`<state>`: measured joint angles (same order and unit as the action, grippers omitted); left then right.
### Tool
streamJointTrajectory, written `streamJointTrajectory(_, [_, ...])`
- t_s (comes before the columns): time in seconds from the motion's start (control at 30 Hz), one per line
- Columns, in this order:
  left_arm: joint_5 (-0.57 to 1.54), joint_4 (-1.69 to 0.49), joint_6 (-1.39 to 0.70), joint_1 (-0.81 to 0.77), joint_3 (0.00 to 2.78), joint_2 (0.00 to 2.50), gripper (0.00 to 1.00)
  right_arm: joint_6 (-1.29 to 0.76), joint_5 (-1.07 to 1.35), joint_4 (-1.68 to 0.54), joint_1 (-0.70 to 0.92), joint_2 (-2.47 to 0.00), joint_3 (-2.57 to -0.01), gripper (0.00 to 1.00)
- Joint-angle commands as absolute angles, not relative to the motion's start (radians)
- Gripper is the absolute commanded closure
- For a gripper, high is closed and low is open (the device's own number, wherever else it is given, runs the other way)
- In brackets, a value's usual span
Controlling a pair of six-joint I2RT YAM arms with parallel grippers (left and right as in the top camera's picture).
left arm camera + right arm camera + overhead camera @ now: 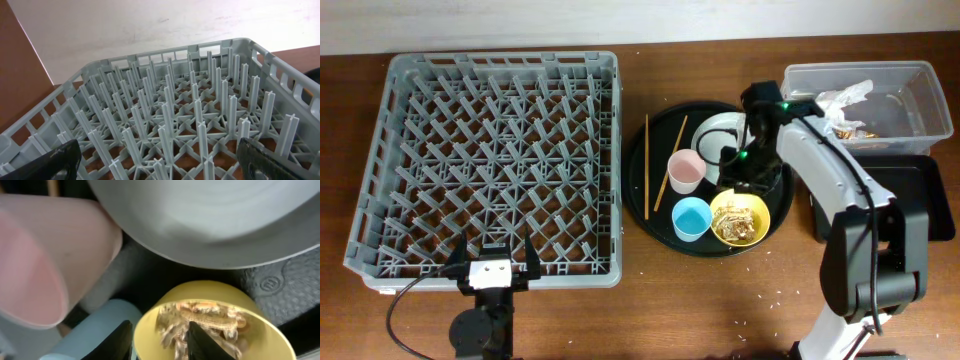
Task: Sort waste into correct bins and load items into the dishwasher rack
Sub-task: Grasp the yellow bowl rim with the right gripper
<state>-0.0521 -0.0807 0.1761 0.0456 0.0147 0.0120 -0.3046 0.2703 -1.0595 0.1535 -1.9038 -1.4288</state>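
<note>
Brown worktop [700, 310], black round tray [655, 230] at right. Right tool [160, 340], spread, straddles the rim of the yellow bowl [210, 330]. It looks light, hard, slippery; pinch that rim. Left tool [491, 252] spread too.

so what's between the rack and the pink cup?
Two chopsticks, lying on the round black tray. The overhead view shows it.

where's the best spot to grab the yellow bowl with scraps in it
Pinch its thin rim from straight above, straddling the wall. The yellow bowl sits upright and open, with scraps heaped in the middle. The side away from the blue cup probably leaves more room outside the wall.
</note>
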Motion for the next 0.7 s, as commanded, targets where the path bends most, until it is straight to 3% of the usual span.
streamJointTrajectory(0.0, [-0.041, -0.080, 0.189, 0.051, 0.009, 0.012, 0.01, -0.350, 0.253, -1.026, 0.191, -1.909, -1.381, 0.63])
streamJointTrajectory(0.43, [-0.041, -0.080, 0.189, 0.051, 0.009, 0.012, 0.01, -0.406, 0.223, -0.999, 0.249, -1.937, -1.300, 0.63])
streamJointTrajectory(0.67, [-0.041, -0.080, 0.189, 0.051, 0.009, 0.012, 0.01, -0.409, 0.223, -0.975, 0.238, -1.936, -1.296, 0.96])
